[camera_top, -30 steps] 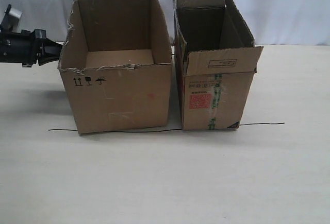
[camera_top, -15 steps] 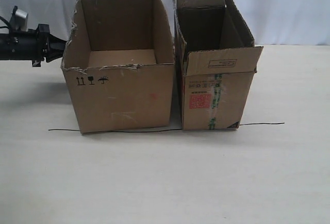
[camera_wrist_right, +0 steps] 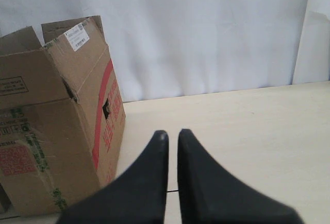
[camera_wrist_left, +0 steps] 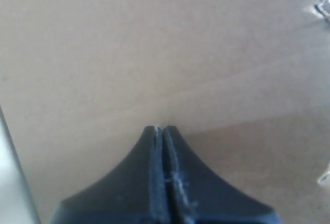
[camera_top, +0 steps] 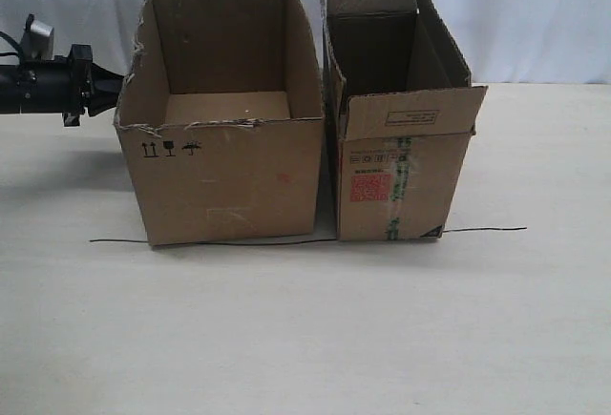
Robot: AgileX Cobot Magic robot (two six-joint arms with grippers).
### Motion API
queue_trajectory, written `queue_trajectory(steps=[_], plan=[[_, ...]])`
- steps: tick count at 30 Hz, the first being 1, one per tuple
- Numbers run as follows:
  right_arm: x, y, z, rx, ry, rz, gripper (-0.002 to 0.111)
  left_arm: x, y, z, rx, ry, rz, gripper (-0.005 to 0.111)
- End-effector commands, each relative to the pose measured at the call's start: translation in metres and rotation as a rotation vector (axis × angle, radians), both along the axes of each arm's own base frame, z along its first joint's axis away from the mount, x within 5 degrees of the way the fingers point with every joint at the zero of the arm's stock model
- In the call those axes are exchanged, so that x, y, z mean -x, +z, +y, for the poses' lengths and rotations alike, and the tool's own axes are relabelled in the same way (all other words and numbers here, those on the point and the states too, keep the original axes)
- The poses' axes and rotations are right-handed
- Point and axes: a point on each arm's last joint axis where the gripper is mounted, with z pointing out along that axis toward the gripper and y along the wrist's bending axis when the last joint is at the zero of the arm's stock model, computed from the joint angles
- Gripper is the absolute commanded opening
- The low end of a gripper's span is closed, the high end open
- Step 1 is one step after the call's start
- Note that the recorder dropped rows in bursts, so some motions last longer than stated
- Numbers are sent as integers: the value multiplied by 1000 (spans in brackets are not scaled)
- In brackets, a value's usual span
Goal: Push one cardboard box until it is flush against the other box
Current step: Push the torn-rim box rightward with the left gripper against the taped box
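The wide, squat cardboard box [camera_top: 224, 172] with the torn rim stands left of centre on the table. Its side wall fills the left wrist view [camera_wrist_left: 154, 44]. My left gripper [camera_top: 118, 91] is shut and empty, and its tips [camera_wrist_left: 159, 127] press on that outer left wall. The other box [camera_top: 396, 176], taller, with red print and green tape, stands just to the right. A narrow gap shows between the two. My right gripper [camera_wrist_right: 172, 134] is shut with nothing held, hovering off to the right of the taller box [camera_wrist_right: 51, 131]. It is out of the exterior view.
A thin black line [camera_top: 477, 230] runs across the pale table [camera_top: 305, 339] along the front edges of both boxes. A white backdrop [camera_top: 535, 14] hangs behind. The taller box's front flap [camera_top: 410, 110] juts forward.
My left gripper has moved right against the wide box, and the box has slid a little to the right, narrowing the gap to the taller box.
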Motion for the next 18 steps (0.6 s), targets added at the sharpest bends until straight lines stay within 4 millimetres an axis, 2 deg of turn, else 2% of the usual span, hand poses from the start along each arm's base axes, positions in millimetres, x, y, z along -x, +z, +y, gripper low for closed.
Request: queue_trajectory(steps=[1,7,14,18], plan=[[0,-2,0,-3,-2,4,5,-2,3,-1,33,3,-8,0],[0,-2,0,-3,-2,4,5,-2,3,-4,33,-4,-8,0],[0,-2,0,-3,-2,4,5,-2,3,-32,33,-62,-7,0],[0,-2,0,-3,-2,4,5,-2,3,-37,34,-72,-9,0]])
